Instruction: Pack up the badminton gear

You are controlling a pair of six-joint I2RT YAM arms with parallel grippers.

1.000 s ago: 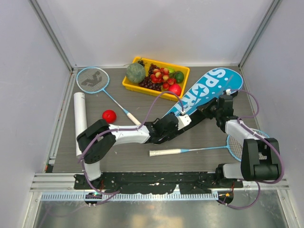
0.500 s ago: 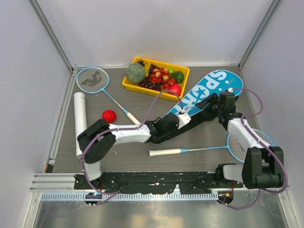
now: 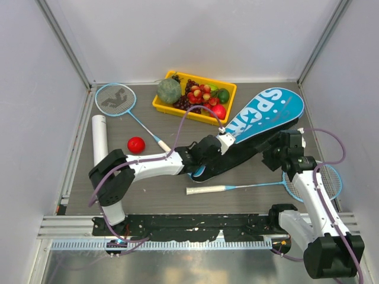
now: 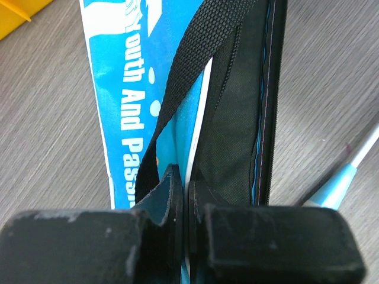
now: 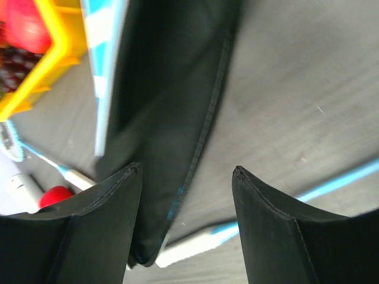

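Observation:
The blue "SPORT" bag (image 3: 265,108) lies at the right with its top flap raised and its black lining (image 3: 237,158) showing. My left gripper (image 3: 224,139) is shut on the flap's edge (image 4: 188,189), beside the black strap (image 4: 195,53). My right gripper (image 3: 269,158) stands open just off the bag's near right edge, holding nothing (image 5: 188,177). One light-blue racket (image 3: 115,98) lies at the far left. A second racket (image 3: 204,190) lies near the front, its head (image 3: 317,180) under my right arm. A white tube (image 3: 99,142) lies along the left edge.
A yellow tray of fruit (image 3: 228,89) sits at the back, close to the bag's far side. A small red ball (image 3: 136,144) rests between the tube and the first racket's handle (image 3: 163,145). Grey walls close in the table on three sides.
My left gripper closed on the bag's flap and lifted it, baring the black lining. My right gripper let go of the bag, opened and drew back toward the near right.

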